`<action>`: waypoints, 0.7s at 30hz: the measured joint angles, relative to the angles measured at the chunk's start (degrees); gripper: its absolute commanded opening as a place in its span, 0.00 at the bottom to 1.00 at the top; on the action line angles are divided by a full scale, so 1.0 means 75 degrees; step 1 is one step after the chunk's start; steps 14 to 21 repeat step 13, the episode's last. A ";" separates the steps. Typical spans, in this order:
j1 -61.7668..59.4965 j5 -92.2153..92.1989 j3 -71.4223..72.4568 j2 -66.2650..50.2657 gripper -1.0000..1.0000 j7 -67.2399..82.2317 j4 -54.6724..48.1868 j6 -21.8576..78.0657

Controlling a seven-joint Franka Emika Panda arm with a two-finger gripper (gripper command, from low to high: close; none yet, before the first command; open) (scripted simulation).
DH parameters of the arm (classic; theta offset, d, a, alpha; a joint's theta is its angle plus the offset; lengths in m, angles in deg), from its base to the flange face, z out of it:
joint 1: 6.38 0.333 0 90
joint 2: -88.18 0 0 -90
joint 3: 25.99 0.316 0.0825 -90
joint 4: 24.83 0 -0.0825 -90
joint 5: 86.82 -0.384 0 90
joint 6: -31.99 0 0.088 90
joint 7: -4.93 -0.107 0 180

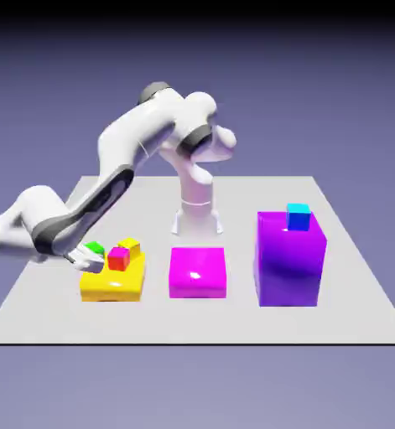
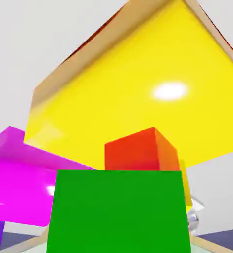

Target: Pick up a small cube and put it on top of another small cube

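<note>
The small green cube is held above the low yellow block at the exterior view's left. My gripper reaches down to it from the left and is shut on it. In the hand view the green cube fills the bottom middle and hides most of the fingers; my own base shows in the distance at its right. A small red cube rests on that block just beside the green one, and appears right behind it in the hand view.
A small yellow cube also sits on the yellow block. A low magenta block stands in the middle. At the right is a tall purple block with a small cyan cube on top.
</note>
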 measured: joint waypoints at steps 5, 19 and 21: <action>0.0384 0.1167 0.0281 0.0921 0.00 0.0489 0.1050 -0.0486; 0.0725 0.1047 0.0312 0.1078 1.00 0.0483 0.2477 -0.1684; 0.0725 0.1047 0.0312 0.1078 1.00 0.0483 0.2477 -0.1684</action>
